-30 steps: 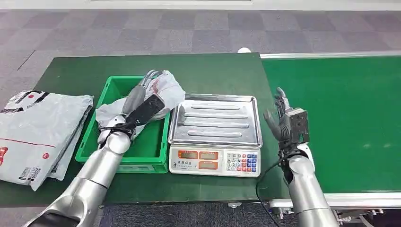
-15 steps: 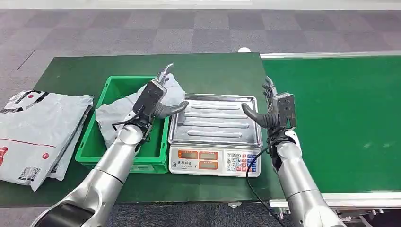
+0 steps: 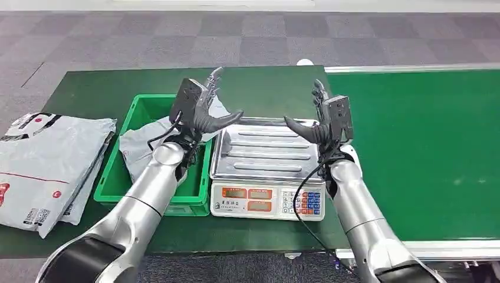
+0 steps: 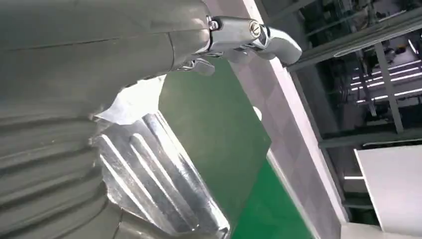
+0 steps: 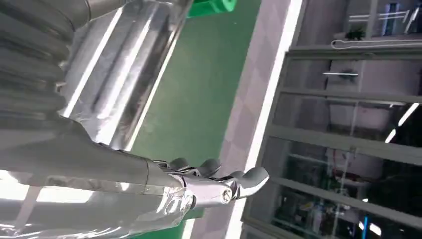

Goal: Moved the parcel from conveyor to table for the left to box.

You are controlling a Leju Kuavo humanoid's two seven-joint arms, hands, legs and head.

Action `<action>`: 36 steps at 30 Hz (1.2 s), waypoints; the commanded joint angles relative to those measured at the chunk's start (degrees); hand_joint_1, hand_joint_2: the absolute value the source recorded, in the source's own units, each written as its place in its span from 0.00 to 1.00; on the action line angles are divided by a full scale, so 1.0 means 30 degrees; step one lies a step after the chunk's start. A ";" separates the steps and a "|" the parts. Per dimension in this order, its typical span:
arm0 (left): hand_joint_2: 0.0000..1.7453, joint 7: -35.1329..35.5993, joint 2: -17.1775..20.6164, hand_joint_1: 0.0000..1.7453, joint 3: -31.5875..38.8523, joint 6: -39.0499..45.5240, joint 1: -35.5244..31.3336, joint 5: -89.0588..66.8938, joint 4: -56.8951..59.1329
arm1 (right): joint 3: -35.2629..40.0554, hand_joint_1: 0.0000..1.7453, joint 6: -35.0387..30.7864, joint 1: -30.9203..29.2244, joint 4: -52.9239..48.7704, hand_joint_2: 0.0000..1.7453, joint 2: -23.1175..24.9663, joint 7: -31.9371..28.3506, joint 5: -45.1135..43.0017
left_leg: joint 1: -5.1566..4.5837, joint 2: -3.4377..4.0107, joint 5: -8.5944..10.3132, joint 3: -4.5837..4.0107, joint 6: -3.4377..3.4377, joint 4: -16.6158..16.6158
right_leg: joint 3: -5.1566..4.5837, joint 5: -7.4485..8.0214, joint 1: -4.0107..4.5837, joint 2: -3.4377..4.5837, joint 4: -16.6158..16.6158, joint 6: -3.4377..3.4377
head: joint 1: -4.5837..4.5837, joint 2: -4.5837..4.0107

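Observation:
A grey plastic parcel (image 3: 137,145) lies crumpled in the green box (image 3: 118,187) on the table's left half. My left hand (image 3: 202,108) is raised above the box's right edge, fingers spread, holding nothing. My right hand (image 3: 323,119) is lifted over the right side of the scale's steel tray (image 3: 268,150), fingers apart and empty. The two hands face each other across the tray. In the left wrist view the parcel's pale corner (image 4: 134,102) shows beside the ribbed tray (image 4: 159,189). The tray (image 5: 119,69) also lies behind my right hand in the right wrist view.
A weighing scale with a keypad (image 3: 268,200) stands in the middle of the green table (image 3: 259,88). Flat grey mail bags (image 3: 47,159) are stacked at the table's left end. The green conveyor belt (image 3: 424,147) runs along the right. A cable (image 3: 303,212) hangs from my right arm.
My left hand has let go of the parcel in the box and risen with fingers spread. My right hand has moved left from the conveyor's edge to over the scale tray.

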 commanded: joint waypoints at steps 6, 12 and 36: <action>1.00 0.0932 -0.0690 0.00 0.0493 0.0641 -0.2197 0.1158 0.2117 | 0.0885 0.00 -0.0609 -0.2794 0.2019 1.00 0.0586 0.0922 -0.0311 | 0.0029 0.0039 0.0012 -0.0002 0.0000 -0.0007 | 0.0001 0.0034 0.0034 0.0035 -0.0036 -0.0026 | 0.0000 0.0000; 1.00 0.1063 -0.0936 0.00 -0.0137 0.1317 -0.2177 0.1574 0.2566 | 0.1121 0.00 -0.0271 -0.2481 0.2477 1.00 0.0543 0.1135 -0.0909 | 0.0010 0.0005 0.0001 -0.0001 0.0004 0.0005 | 0.0004 0.0006 0.0013 0.0000 -0.0009 -0.0011 | 0.0000 0.0000; 0.00 0.0574 -0.1844 0.00 -0.0063 0.0814 -0.1804 0.3506 0.3011 | 0.1449 0.00 -0.1774 -0.0903 0.2263 1.00 0.0447 0.0463 0.0005 | 0.0014 0.0019 0.0002 -0.0006 -0.0003 -0.0007 | -0.0011 0.0015 0.0018 0.0017 -0.0025 -0.0018 | 0.0000 0.0000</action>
